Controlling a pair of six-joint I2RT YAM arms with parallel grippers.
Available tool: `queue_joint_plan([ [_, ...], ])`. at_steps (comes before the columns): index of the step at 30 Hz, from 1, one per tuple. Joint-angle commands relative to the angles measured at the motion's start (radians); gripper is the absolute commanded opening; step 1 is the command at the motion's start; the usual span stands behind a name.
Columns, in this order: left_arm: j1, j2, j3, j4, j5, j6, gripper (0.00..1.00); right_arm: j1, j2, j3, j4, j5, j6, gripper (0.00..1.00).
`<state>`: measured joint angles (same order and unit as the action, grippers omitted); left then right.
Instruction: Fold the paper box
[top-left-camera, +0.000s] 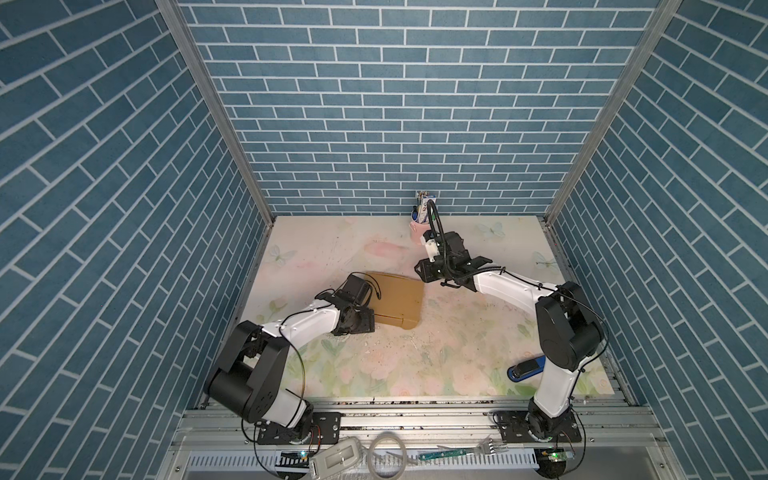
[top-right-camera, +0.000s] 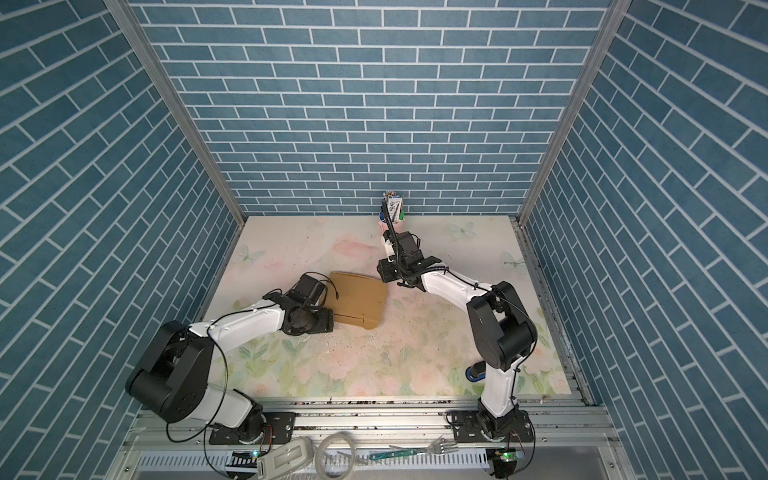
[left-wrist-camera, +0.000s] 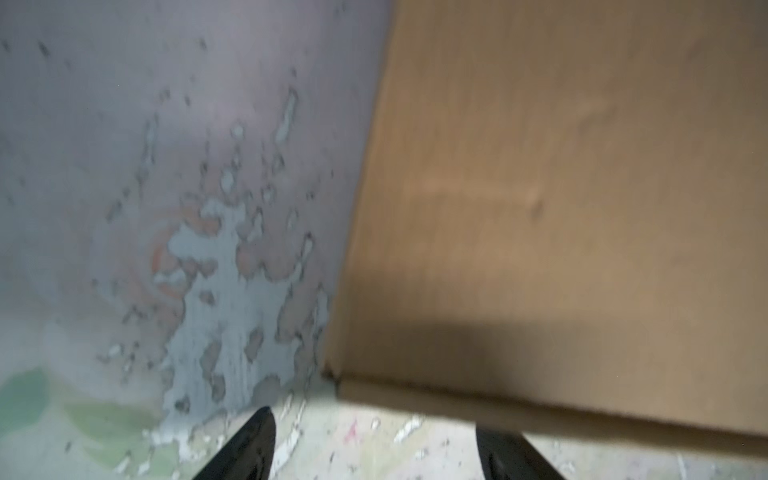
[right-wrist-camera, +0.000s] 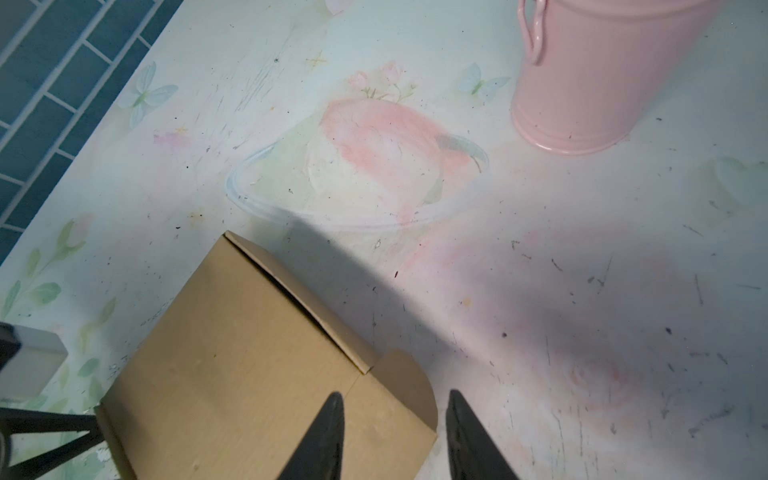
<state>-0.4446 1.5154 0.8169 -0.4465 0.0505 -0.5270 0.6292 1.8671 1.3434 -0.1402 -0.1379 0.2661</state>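
1. Blur softened the whole left wrist view. Only the tips of the left hand (left-wrist-camera: 374, 424) showed at the frame's edge, spread wide over bare bench (left-wrist-camera: 124, 166) with nothing clamped between them.
2. One of those tips was cut off where the near edge of the paper box (left-wrist-camera: 561, 208) crossed it. Whether it touched the cardboard could not be told.
3. In both top views the left arm (top-left-camera: 316, 322) covered the box's left edge with its wrist and hid the tips of that hand.
4. The paper box (top-left-camera: 399, 299) lay shut and low on the bench, left of centre, just beside the left arm's wrist.
5. The right hand (right-wrist-camera: 395, 395) had its tips partly apart and gripped nothing. One tip sat over the box's flat top (right-wrist-camera: 409, 384) and the other over bare bench, but contact could not be judged.
6. A dark slit ran under the lid along one side, so the lid was not quite flush there.
7. A pink pail (right-wrist-camera: 590, 83) stood near the back wall with its top cut off in the right wrist view. In a top view its contents were too small to name, and the right arm's cable crossed it.
8. A blue object (top-left-camera: 524, 369) lay half hidden behind the right arm (top-left-camera: 557, 365).
9. A fork (top-left-camera: 492, 446) lay on the front rail, off the bench.
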Motion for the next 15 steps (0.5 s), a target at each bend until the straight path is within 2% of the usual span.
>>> queue_joint_plan([
  [1,0.064,0.034,0.053,0.009,0.019,0.05,0.78,-0.003,0.03,0.049,-0.093,-0.008,-0.066,0.42],
  [8,0.159,0.125,0.16,0.002,0.059,0.083,0.79,-0.004,0.069,0.097,-0.142,0.024,-0.087,0.42],
  [15,0.175,0.24,0.292,-0.006,0.094,0.077,0.79,-0.003,0.101,0.108,-0.141,0.026,-0.056,0.41],
])
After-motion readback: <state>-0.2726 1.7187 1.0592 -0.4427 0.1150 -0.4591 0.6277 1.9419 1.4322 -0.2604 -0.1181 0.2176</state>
